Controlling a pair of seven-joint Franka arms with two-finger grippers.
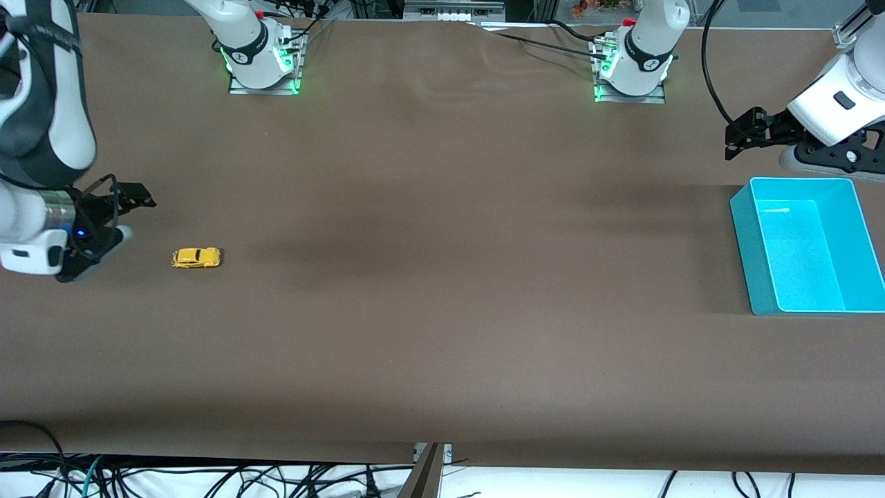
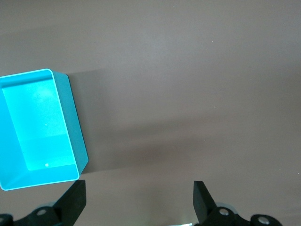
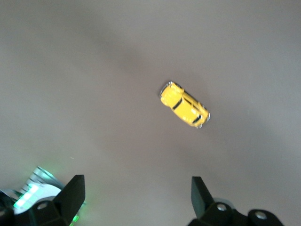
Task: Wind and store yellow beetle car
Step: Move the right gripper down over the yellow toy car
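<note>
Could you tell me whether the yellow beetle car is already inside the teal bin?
No, the yellow beetle car sits on the table near the right hand, and the teal bin is empty.

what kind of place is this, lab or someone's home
Most likely a robotics lab: two arms bolted on base plates to a brown-covered table, loose cables below its edge, and only a yellow beetle car and teal bin laid out.

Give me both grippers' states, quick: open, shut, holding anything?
Left gripper: open, empty, beside the teal bin.
Right gripper: open, empty, near the yellow beetle car, not touching it.
</note>
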